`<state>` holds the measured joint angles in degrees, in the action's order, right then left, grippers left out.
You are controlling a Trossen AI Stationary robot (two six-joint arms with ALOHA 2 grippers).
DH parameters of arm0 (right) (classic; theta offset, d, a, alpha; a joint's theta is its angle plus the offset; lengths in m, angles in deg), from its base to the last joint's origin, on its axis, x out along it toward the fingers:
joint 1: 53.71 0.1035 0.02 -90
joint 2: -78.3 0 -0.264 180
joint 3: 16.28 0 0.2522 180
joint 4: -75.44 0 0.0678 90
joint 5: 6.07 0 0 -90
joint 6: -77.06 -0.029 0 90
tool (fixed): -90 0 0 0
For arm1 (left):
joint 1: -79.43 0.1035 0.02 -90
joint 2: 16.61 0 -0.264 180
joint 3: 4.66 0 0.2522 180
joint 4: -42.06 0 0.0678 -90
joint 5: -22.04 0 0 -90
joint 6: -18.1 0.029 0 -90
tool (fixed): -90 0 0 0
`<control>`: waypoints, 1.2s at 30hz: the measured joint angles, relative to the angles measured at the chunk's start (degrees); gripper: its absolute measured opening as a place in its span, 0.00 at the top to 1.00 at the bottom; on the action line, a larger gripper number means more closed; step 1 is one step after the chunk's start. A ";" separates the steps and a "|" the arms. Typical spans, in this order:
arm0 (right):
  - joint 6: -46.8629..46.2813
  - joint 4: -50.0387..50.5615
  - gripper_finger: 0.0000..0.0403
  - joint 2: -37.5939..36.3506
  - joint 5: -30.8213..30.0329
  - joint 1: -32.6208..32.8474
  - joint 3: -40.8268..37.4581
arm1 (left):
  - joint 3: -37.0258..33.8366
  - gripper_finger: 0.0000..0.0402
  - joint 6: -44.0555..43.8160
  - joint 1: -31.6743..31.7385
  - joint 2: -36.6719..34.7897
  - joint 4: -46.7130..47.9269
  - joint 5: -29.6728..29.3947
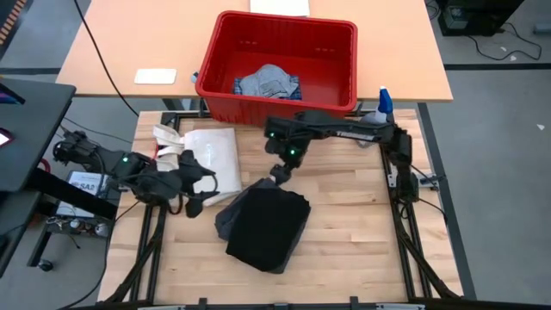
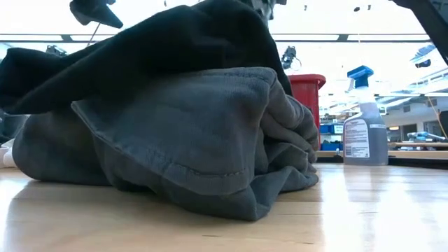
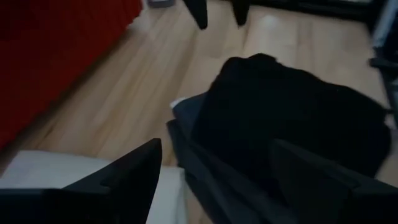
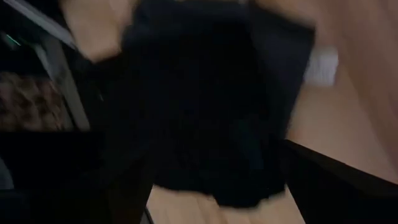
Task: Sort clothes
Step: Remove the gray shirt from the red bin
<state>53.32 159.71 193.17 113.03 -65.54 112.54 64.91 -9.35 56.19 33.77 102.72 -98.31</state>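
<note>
A black piece (image 1: 269,226) lies spread on top of the dark charcoal-grey shorts (image 1: 225,217) at the table's middle; in the low view the shorts (image 2: 189,140) rest bunched on the wood under the black piece (image 2: 140,49). A blue-and-white piece (image 1: 269,83) lies in the red basket (image 1: 344,39). My left gripper (image 1: 200,194) is open, raised high at the pile's left side, with the shorts' left corner (image 3: 186,146) below and ahead of its fingers. My right gripper (image 1: 281,175) is open and hovers over the black piece's far edge (image 4: 211,106).
A cream-white tote bag (image 1: 213,155) lies flat on the table's left part, below my left gripper. The red basket stands on the orange table beyond the far edge. A spray bottle (image 1: 383,103) stands at the far right corner. Bare wood (image 1: 362,232) lies right of the pile.
</note>
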 joint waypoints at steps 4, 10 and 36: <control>-3.56 -8.53 0.18 -2.67 -0.01 -1.23 0.00 | 0.00 0.25 0.09 2.00 3.30 -1.69 -0.12; -8.02 -15.89 0.20 -5.66 0.44 -3.32 0.00 | 0.00 0.28 1.87 4.35 6.64 -6.18 -0.51; -9.66 -22.50 0.22 -8.67 0.83 -13.97 0.04 | 0.00 0.44 24.22 40.81 6.82 -22.24 24.40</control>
<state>43.66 137.21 184.50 113.86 -79.51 112.59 64.91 14.87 97.01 40.60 80.48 -73.91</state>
